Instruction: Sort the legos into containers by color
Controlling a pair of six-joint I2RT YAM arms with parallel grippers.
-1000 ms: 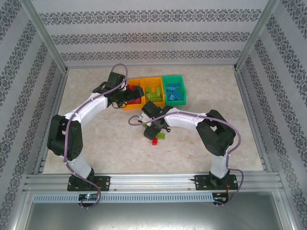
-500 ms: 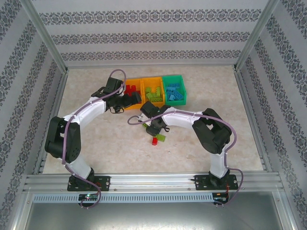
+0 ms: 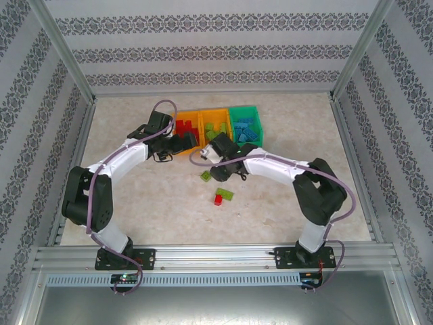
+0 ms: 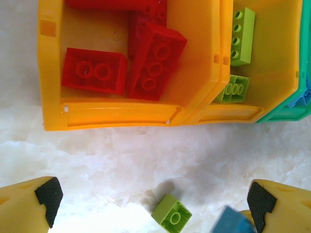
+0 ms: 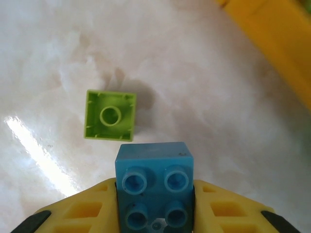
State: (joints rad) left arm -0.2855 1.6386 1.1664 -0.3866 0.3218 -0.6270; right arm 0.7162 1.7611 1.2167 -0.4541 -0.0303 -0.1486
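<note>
Robot test cell in a lab, silver aluminium extrusion frame (image 3: 65,54) w/ slotted rail (image 3: 216,256) at near edge, white-and-black left arm (image 3: 118,157) & right arm (image 3: 274,166) bolted to it, grey-patterned striped wall panels (image 3: 216,51) on 3 sides, pale marble-look tabletop (image 3: 298,128).

- Table (image 3: 264,217): pale marbled top, glossy.
- Walls (image 3: 216,40): white with dark patterned bands, on the table's left, far and right sides.
- Aluminium rail (image 3: 216,257): along the table's near edge.
- Grey metal sheet (image 3: 216,305): just nearer than the table.

The overhead camera looks down from behind; both wrist cameras face the table (image 3: 169,210) closely, probably sharing one green brick (image 4: 171,213).
</note>
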